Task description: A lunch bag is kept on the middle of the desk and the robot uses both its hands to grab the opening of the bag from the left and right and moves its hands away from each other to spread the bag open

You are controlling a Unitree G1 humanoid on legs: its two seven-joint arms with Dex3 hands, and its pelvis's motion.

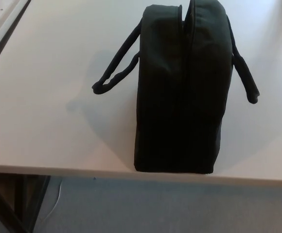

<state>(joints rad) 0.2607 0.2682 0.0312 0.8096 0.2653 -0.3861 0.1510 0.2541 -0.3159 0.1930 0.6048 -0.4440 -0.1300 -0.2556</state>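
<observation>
Head view: a black lunch bag stands upright on the white table, a little right of the middle of the picture, with its near end at or just short of the table's near edge. Its long axis runs from near to far. Along the top runs the opening seam; it looks closed along most of its length, and only at the far end do the two sides part in a narrow gap. One carry handle loops out to the left and droops with its end hanging above the table; the other handle hangs down the right side of the bag. A soft shadow of the bag lies on the table to the left. Below the near edge the grey floor shows, with a dark table leg at the lower left.

Neither the left hand nor the right hand is anywhere in the picture, so nothing can be said of their fingers, and neither is holding the bag.

As a judgement, the task looks unstarted: the bag is in place, but no hand has reached the opening, and the two sides have not been pulled apart. Everything remains: bring both hands in from left and right, take hold of the two sides of the opening, and draw them away from each other.
</observation>
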